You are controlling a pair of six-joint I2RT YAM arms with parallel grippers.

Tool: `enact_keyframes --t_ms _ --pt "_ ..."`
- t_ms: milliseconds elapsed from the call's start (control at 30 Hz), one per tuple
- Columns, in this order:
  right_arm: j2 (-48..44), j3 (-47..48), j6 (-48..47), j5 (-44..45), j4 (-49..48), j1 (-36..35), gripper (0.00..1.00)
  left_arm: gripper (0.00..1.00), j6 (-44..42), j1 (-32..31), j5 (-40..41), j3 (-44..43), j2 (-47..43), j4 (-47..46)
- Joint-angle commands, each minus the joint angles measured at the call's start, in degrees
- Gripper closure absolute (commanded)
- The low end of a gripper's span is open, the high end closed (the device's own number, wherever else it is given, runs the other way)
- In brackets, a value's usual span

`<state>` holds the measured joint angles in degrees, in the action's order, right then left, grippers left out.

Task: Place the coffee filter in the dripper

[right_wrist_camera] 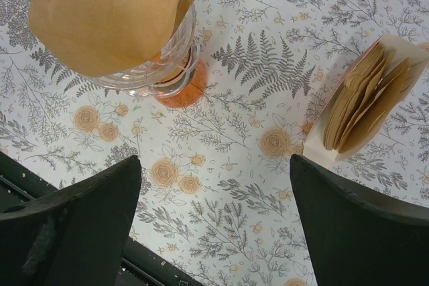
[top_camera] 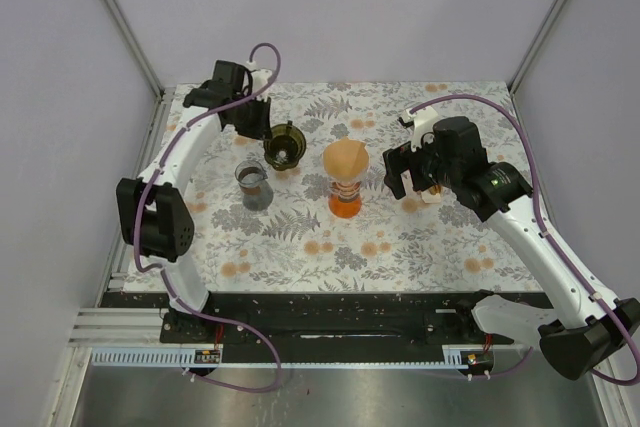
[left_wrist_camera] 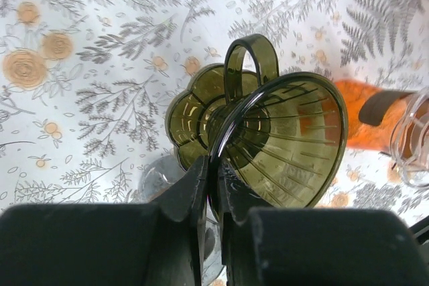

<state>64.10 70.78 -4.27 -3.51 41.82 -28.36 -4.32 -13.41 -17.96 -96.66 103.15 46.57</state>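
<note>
— Where in the task?
— Midway, judging by the held dripper. Note the right gripper [right_wrist_camera: 211, 165]: spread wide, empty, hanging between the orange-based glass vessel [right_wrist_camera: 175, 85] and the filter stack [right_wrist_camera: 355, 98].
— Left gripper [left_wrist_camera: 213, 179]?
— Pinched nearly closed on the rim of the green dripper [left_wrist_camera: 288, 138], seemingly tilted, near the back.
— Filter [right_wrist_camera: 107, 11]?
— Sitting atop the glass vessel, not inside the green dripper.
— Next?
— Probably settle the dripper upright, then pinch the filter's edge lightly and lower it point-first into the cone.

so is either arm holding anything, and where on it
The left fingers pinch the dripper by its rim; the right fingers are open and hold nothing.
</note>
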Motion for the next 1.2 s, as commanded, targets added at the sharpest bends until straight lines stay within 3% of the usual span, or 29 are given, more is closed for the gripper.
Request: enact_keyframes --t_ms 0,200,467,700,1167 --pt "-1.52 0.94 -0.74 1.05 -0.95 0.15 0.01 1.00 6.94 4.87 -7.52 -4.50 -2.25 -2.53" --pt "-1.08 0.94 -0.82 0.96 -0.95 0.15 0.01 1.00 11.17 11.03 -15.44 -3.36 -7.61 -1.92" --pt "-0.73 0.67 -0.56 0.61 -0.95 0.15 0.01 1.00 9.86 17.36 -20.36 2.44 -15.08 3.00" --pt "-0.73 0.50 -0.65 0.70 -1.04 0.15 0.00 1.00 7.04 20.08 -20.89 9.82 -16.93 5.64" --pt "-1.08 -0.12 -0.74 1.05 -1.22 0.23 0.01 1.00 5.64 21.41 -18.96 13.69 -16.14 5.55"
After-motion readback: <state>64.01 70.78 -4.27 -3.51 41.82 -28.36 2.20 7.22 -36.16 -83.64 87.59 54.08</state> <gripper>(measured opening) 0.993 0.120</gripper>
